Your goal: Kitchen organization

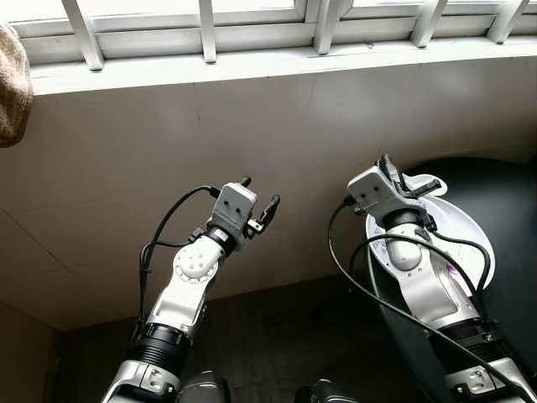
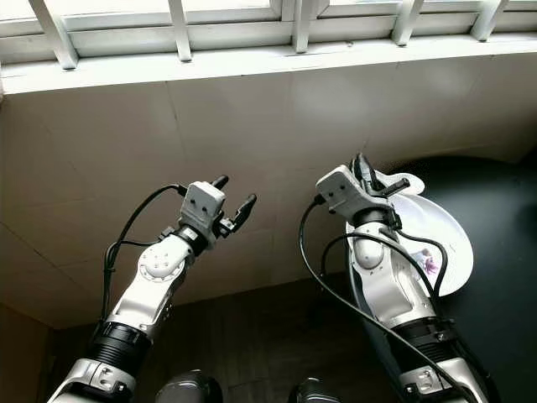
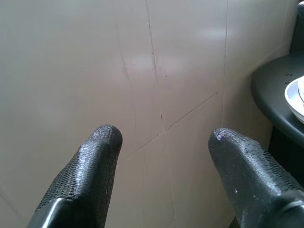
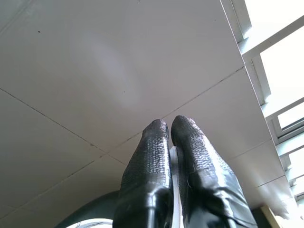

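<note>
Beige tiled wall (image 1: pixel 252 126) takes up most of the head views, with a white barred window (image 1: pixel 252 25) across the top of the frame and a brownish cloth (image 1: pixel 13 84) hanging at the upper left edge.

Black round bench (image 1: pixel 503 210) sits at the right edge, running down to the lower right. White plate (image 1: pixel 457 231) lies on it near the wall side, with a small purple mark toward its right part. Plate's left part is hidden behind the right arm.

Right gripper (image 1: pixel 411 186) is centre-right, raised over the plate's upper left rim. Its jaws are pressed almost together on something thin and white; the right wrist view shows a pale sliver between the fingers (image 4: pixel 152 156), held clear above the plate. Can't say for sure what it is. Black cables loop from this arm across the plate's left side.

Left gripper (image 1: pixel 258 201) is centre-left, held up in front of bare wall, well apart from the bench. Jaws open, nothing between them. The left wrist view looks past both fingers (image 3: pixel 90 166) at the tile joints, with the bench edge (image 3: pixel 270 95) and a bit of plate (image 3: pixel 297 97) at its right edge.

Dark floor (image 1: pixel 277 336) shows below the wall, between the two arms at bottom centre.
</note>
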